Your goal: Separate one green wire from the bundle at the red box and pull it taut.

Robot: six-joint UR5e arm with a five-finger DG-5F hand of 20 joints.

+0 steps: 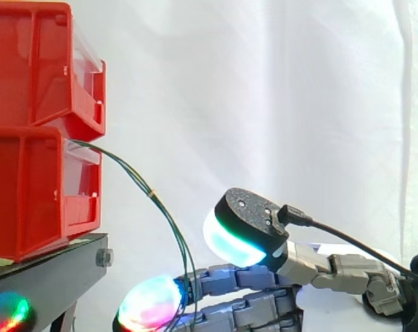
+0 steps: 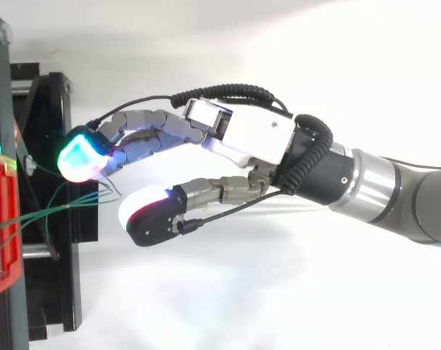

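Thin green wires [image 1: 152,194] sag slack from the lower red plastic bin [image 1: 29,187], unseparated; hand [image 2: 249,135] partly open, bent fingers [image 2: 158,138] at them, nothing pinched; separating, tautening left.

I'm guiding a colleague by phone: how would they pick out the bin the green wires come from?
At the side view's left, two red bins are stacked on a black stand. It is the lower bin, resting directly on the stand. Unlike the upper bin, thin green wires leave its top front edge and droop toward the hand.
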